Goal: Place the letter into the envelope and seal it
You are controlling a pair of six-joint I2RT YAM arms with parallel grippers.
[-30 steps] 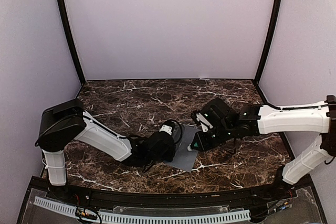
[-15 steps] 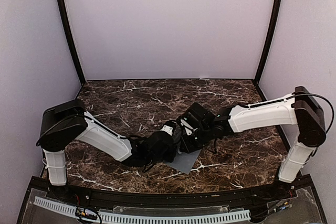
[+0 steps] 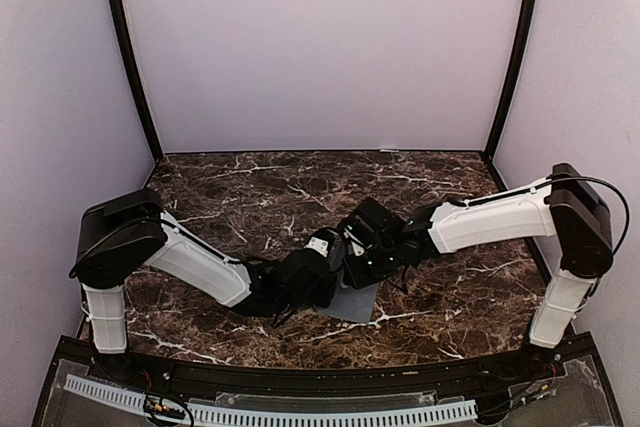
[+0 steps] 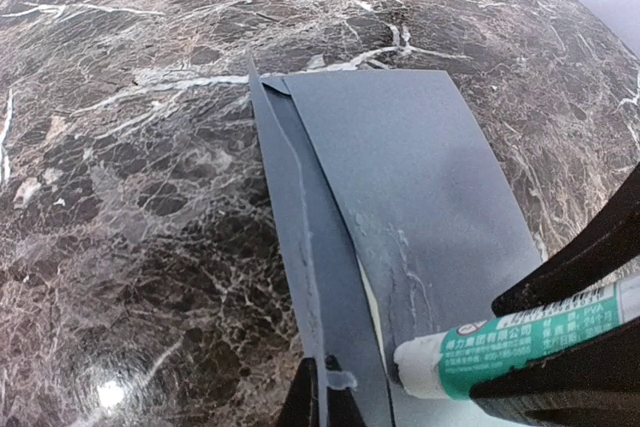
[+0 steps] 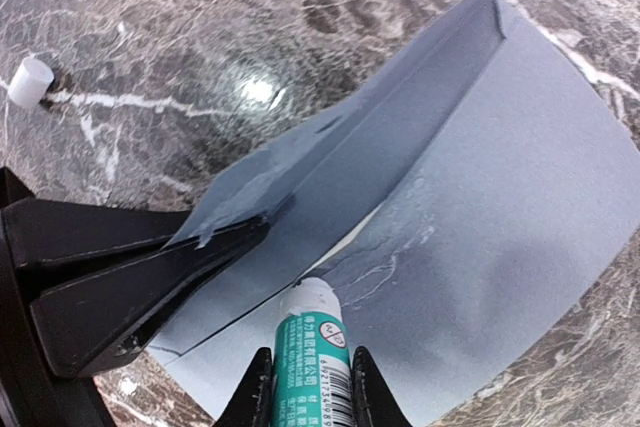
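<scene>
The blue-grey envelope (image 3: 357,300) lies flat on the marble table between the arms. My left gripper (image 4: 325,372) is shut on the edge of its flap (image 4: 300,207) and holds the flap lifted. My right gripper (image 5: 310,367) is shut on a white-and-green glue stick (image 5: 313,342), whose white tip touches the envelope body (image 5: 520,177) next to the mouth. Glue smears show on the body (image 4: 410,257). Of the letter, only a thin pale strip (image 4: 368,292) shows at the mouth. In the top view the two grippers (image 3: 345,265) meet over the envelope.
A small white cap (image 5: 28,80) stands on the dark marble table (image 3: 250,197) beyond the left gripper's fingers (image 5: 120,287). The enclosure walls and black posts ring the table. The left arm (image 3: 200,267) lies low across the near left.
My right arm has swung left from beside the envelope to over it, bringing the glue stick onto the envelope body. The left arm has stayed in place holding the flap.
</scene>
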